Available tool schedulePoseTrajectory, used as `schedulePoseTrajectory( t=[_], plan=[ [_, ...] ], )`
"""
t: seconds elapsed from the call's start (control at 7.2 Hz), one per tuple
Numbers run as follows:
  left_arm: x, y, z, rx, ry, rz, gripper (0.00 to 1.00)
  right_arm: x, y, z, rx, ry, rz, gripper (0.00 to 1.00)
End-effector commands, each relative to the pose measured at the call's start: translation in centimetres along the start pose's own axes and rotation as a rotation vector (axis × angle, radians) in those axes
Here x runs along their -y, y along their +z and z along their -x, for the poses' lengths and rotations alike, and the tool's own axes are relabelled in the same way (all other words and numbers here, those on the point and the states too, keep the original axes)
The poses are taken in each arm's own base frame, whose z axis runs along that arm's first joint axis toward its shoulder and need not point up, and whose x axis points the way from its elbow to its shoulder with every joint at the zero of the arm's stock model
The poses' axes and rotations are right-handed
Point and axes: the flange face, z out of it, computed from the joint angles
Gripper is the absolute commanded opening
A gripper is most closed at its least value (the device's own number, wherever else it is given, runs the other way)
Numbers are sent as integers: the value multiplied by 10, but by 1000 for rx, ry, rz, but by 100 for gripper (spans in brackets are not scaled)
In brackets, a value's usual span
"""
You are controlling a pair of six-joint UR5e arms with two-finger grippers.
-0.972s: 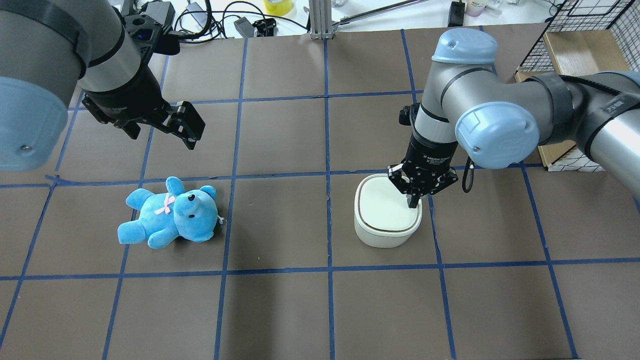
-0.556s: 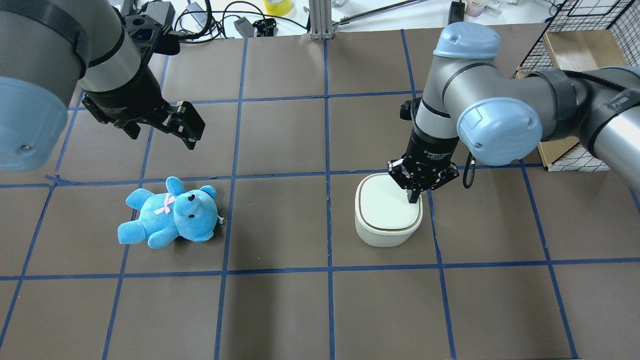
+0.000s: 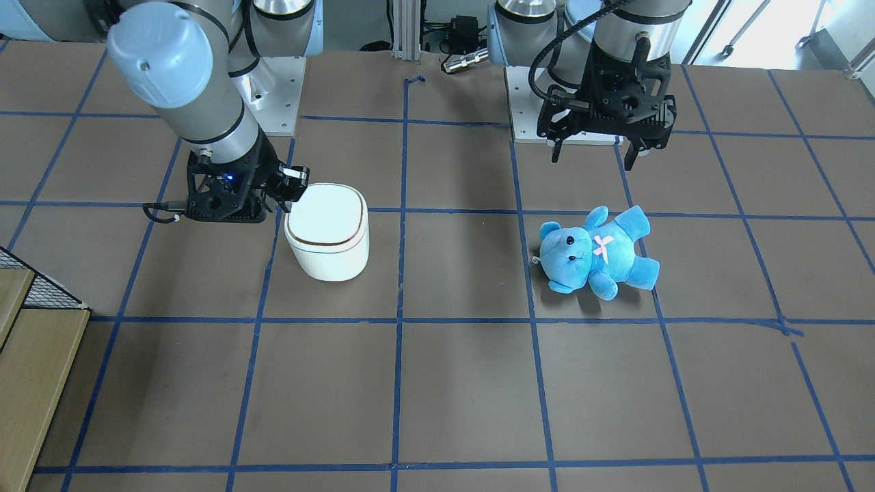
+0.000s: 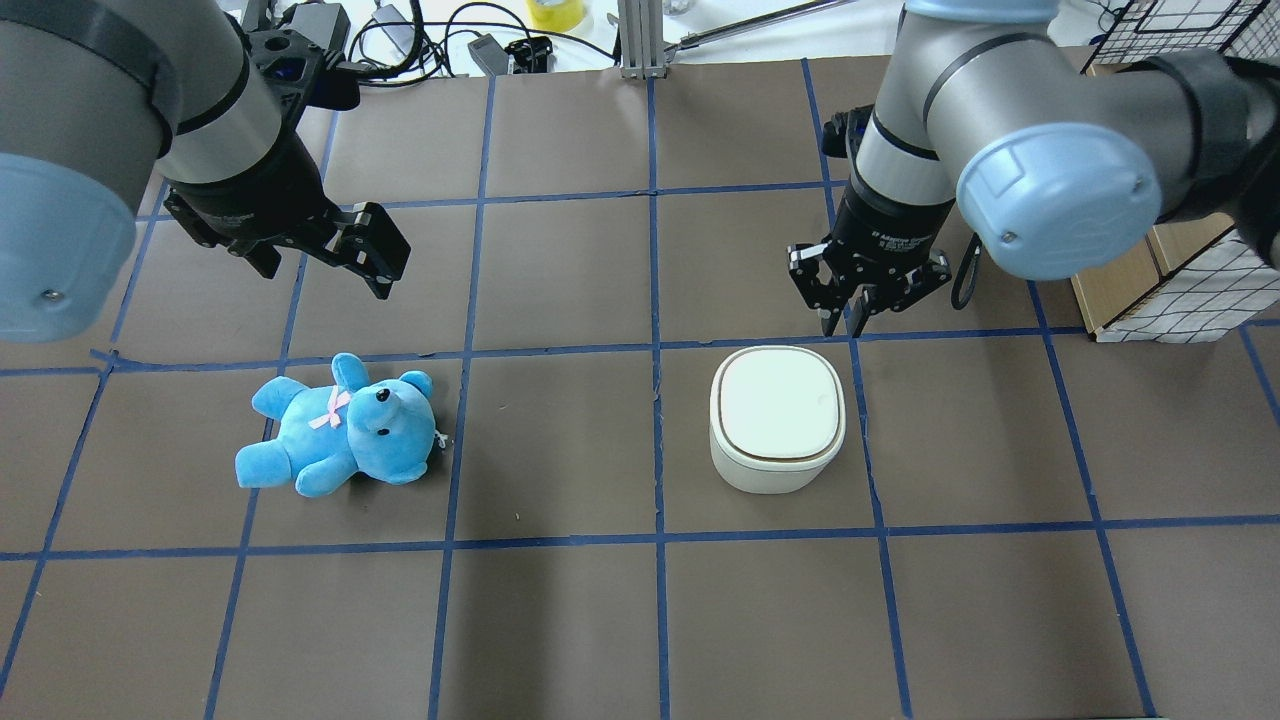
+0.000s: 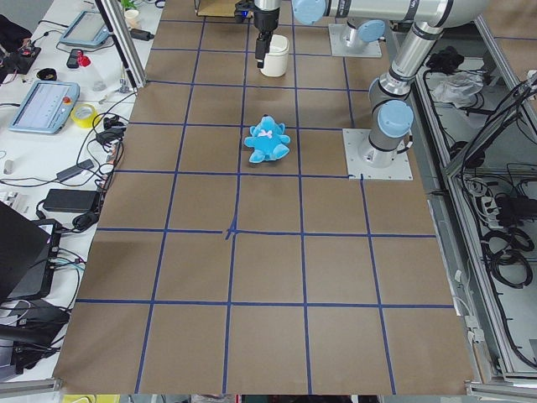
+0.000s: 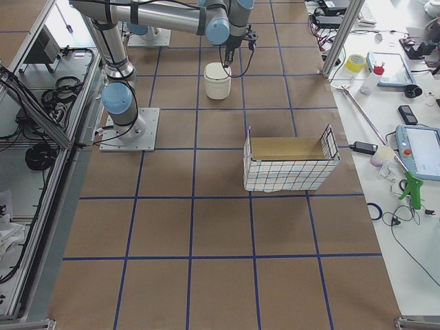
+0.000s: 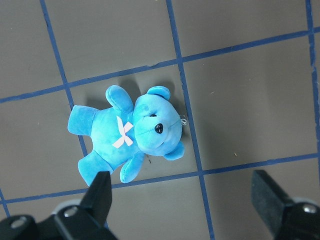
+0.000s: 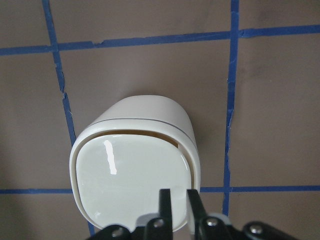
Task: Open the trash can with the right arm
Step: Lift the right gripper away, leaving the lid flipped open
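a brown table (image 4: 560, 620) marked into squares by blue tape, with two robot arms reaching over it. the trash can (image 4: 777, 415), small, white and rounded-square, stands upright on the robot's right half of the table. its lid (image 4: 778, 402) lies flat on top, ringed by a thin dark seam; in the right wrist view a narrow tan slit shows along one edge of the lid.

the right arm (image 4: 1000, 120) points its right gripper (image 4: 848, 320) straight down at the can's edge on the robot's right side. the two fingers are drawn together with only a thin gap between them and hold nothing. the wrist view shows the fingertips (image 8: 165, 199) over the lid's rim; whether they touch it cannot be told.

a blue teddy (image 4: 335, 430) with a pink bow lies on its back well apart from the can, on the robot's left. the left gripper (image 3: 592, 154) hangs in the air near it, fingers spread wide and empty.

a wire basket (image 6: 289, 165) sits further along the table on the robot's right.
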Motion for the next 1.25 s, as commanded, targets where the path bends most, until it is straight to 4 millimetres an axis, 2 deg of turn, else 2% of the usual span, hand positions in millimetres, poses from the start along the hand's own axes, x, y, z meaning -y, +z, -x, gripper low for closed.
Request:
schedulePoseTrajectory(
  t=[0.0, 0.14, 0.42, 0.56, 1.11],
  plan=[
    [0, 0, 0, 0, 0, 0, 100, -5, -44, -8, -47, 3, -87, 100],
    [0, 0, 0, 0, 0, 0, 100, -9, -48, -10, -53, 8, -85, 100],
    [0, 0, 0, 0, 0, 0, 100, -16, -66, -28, -57, 37, -120, 100],
    [0, 0, 0, 0, 0, 0, 100, -24, -74, -29, -58, 37, -125, 100],
    [0, 0, 0, 0, 0, 0, 100, -30, -74, -28, -56, 38, -111, 100]
  ],
)
